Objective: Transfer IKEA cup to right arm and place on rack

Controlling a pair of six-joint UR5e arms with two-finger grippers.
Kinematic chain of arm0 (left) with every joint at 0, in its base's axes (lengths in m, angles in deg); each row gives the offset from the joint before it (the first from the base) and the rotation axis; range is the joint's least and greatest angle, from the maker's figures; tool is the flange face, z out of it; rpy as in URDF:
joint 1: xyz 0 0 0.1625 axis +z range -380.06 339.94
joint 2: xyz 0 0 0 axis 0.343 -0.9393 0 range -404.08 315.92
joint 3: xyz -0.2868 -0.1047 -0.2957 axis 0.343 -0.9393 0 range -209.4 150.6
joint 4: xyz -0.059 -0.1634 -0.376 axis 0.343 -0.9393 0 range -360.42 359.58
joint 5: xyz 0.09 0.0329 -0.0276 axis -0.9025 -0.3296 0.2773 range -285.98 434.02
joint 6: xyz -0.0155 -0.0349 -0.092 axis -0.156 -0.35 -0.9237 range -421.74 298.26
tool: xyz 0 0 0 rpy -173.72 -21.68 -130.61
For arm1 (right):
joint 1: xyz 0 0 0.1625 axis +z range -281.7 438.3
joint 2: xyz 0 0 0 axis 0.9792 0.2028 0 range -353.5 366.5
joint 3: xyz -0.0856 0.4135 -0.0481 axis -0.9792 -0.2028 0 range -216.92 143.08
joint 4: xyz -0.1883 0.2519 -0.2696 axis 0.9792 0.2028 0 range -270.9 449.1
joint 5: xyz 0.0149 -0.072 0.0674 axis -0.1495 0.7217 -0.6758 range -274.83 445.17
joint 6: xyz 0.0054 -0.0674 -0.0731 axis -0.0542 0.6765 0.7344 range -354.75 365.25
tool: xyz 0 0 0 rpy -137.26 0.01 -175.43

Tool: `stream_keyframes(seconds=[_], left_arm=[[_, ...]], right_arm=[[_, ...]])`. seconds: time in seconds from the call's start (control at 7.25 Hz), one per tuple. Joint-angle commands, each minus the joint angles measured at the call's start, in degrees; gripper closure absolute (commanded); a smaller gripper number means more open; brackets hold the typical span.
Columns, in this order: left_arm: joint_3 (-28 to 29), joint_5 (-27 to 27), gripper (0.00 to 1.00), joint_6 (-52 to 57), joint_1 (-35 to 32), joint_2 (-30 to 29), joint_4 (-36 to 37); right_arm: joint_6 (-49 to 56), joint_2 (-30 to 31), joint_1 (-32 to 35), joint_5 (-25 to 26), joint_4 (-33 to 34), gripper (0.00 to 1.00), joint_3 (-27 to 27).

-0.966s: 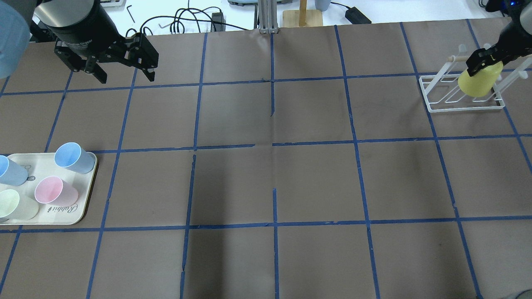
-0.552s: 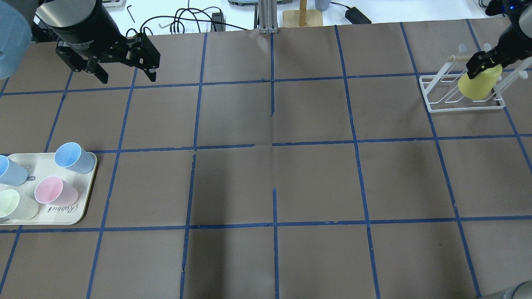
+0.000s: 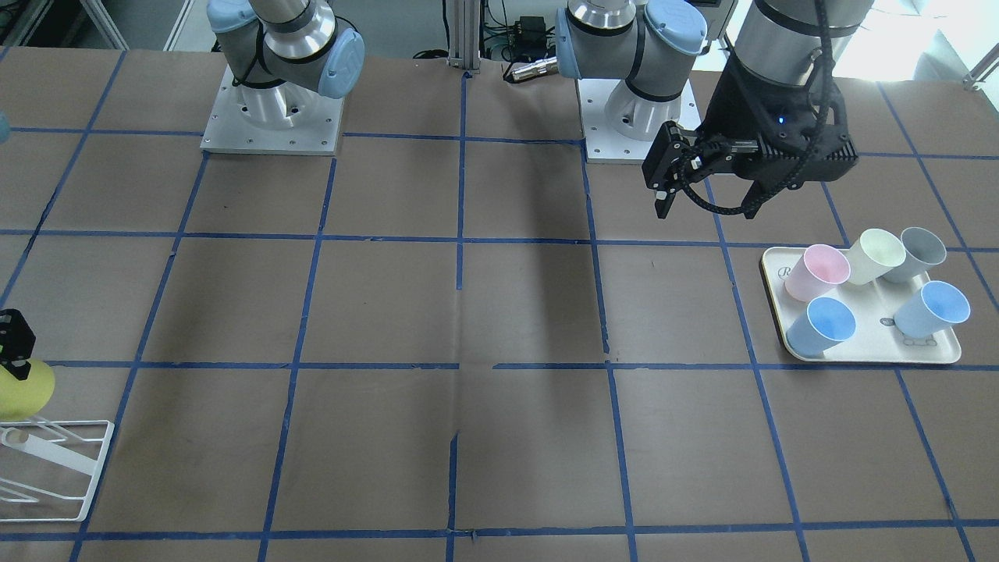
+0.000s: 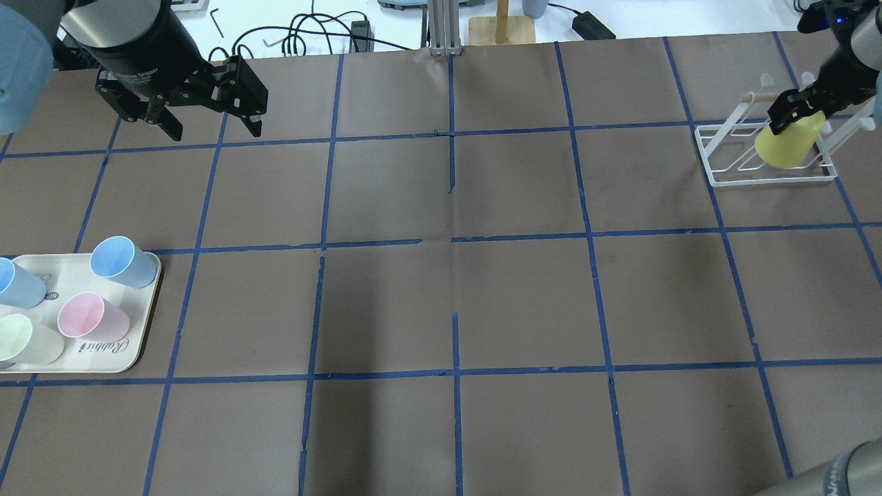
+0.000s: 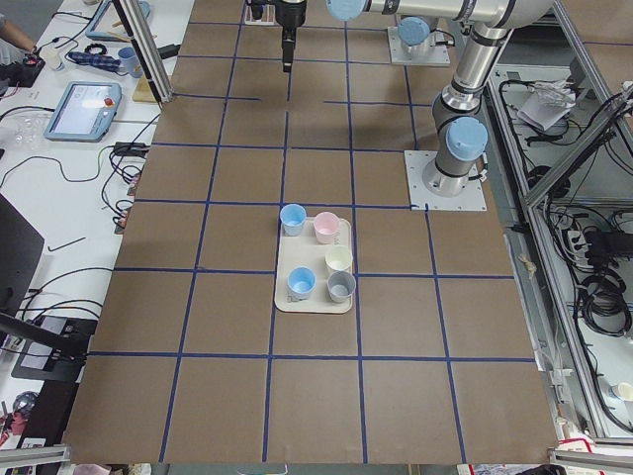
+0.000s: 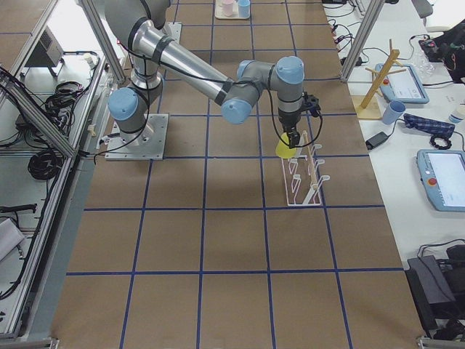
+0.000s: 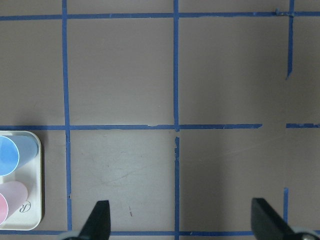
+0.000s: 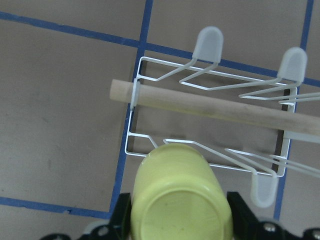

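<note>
The yellow IKEA cup (image 4: 785,145) is upside down and tilted over the white wire rack (image 4: 772,182) at the far right of the table. My right gripper (image 4: 799,110) is shut on the cup's base end, and its mouth is down among the rack's rods. The right wrist view shows the cup (image 8: 180,200) between my fingers, in front of the rack's wooden rod (image 8: 210,107). The front view shows the cup (image 3: 19,390) above the rack (image 3: 97,468). My left gripper (image 4: 213,131) is open and empty, high over the far left of the table.
A cream tray (image 4: 110,358) at the near left holds several pastel cups, among them a pink one (image 4: 89,315) and a blue one (image 4: 120,260). Cables and a wooden stand (image 4: 501,27) lie beyond the table's far edge. Brown paper with blue tape lines covers the table.
My right gripper has lowered the yellow cup a little further into the rack and shifted it slightly left. My left gripper has barely moved and stays open.
</note>
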Motion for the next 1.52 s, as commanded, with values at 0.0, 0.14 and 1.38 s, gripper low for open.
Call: stream_keyframes(seconds=[0.0, 0.14, 1.38], left_arm=[[0.34, -0.69, 0.00, 0.13, 0.03, -0.18, -0.11], [0.26, -0.52, 0.00, 0.05, 0.03, 0.34, -0.46], [2.37, 0.00, 0.00, 2.32, 0.73, -0.80, -4.59]], right_arm=[[-0.25, -2.75, -0.03, -0.09, 0.01, 0.54, -0.66], [-0.34, -3.64, -0.03, 0.00, 0.10, 0.49, -1.27], [-9.36, 15.64, 1.02, 0.09, -21.74, 0.00, -0.93]])
